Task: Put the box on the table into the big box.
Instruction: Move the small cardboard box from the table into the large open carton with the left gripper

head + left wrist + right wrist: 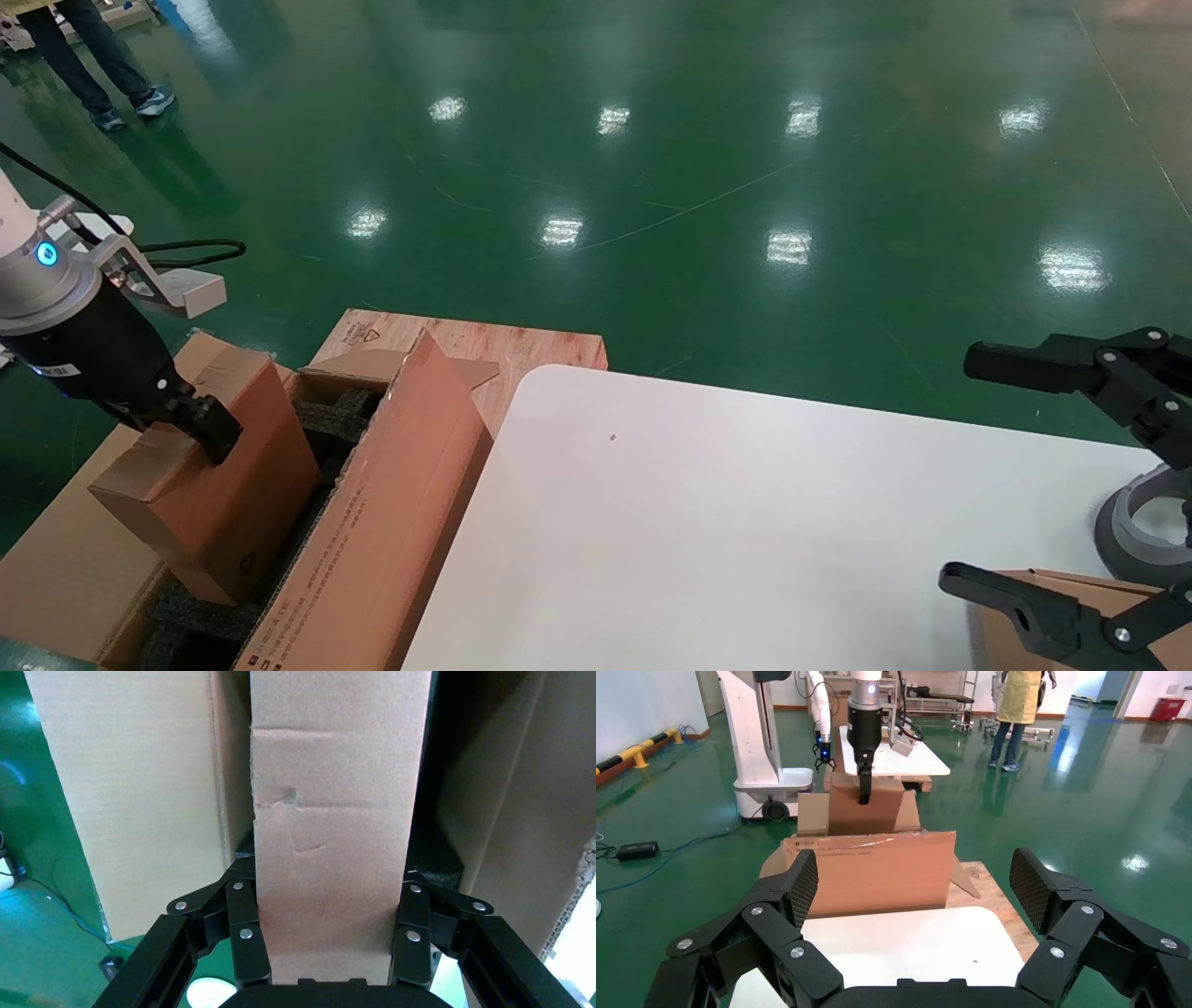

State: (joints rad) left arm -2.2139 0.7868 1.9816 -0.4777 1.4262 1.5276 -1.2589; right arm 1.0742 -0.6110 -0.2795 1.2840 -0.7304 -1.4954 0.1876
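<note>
Brown cardboard, the box point(219, 485) stands tilted inside the big box point(372, 550) among black foam blocks point(200, 610), left of the table point(745, 522). The left gripper point(209, 433) is clamped on its upper end, though its lower end is probably resting on the foam. The right gripper point(1015, 475) hangs spread wide over the table's near right corner.

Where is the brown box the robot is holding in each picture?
Head view: the box is at lower left, tilted, partly inside the big box, gripped by the left end effector.
Left wrist view: it fills the centre, between the fingers.
Right wrist view: far off, top centre, behind the big box's flap.
Shared landmark: the left end effector.
</note>
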